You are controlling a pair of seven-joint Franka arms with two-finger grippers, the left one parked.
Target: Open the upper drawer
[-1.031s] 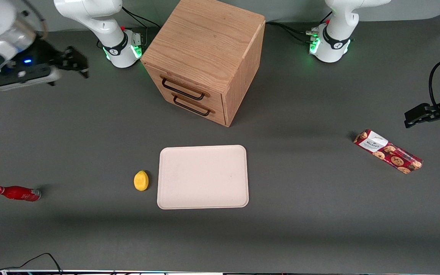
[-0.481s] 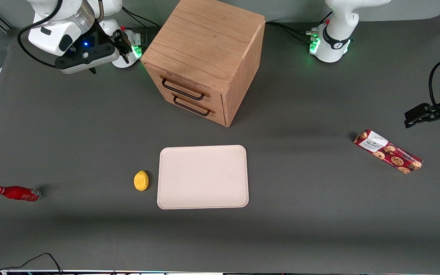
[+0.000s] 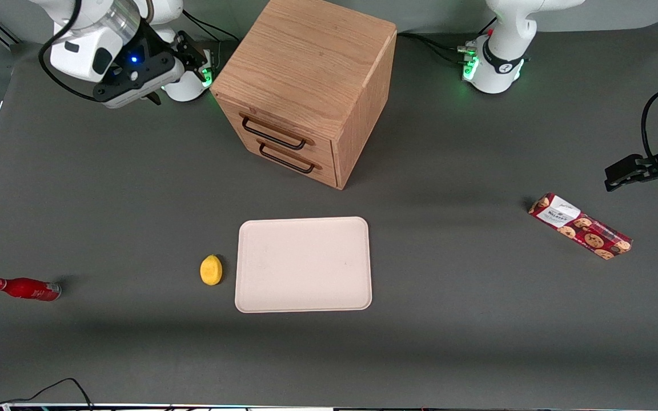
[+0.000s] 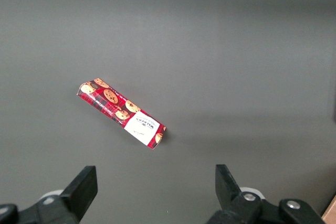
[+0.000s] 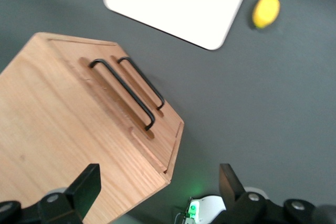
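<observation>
Black two-finger gripper [image 3: 183,48] [image 5: 160,190]: raised beside boxy grained-oak cabinet [image 3: 306,85] [image 5: 68,145], toward working arm's end; fingers spread wide, nothing held. Light oak upper drawer [image 3: 277,130] [image 5: 118,106] with thin dark wire bar handle: shut flush, above lower drawer [image 3: 290,158], untouched.
</observation>
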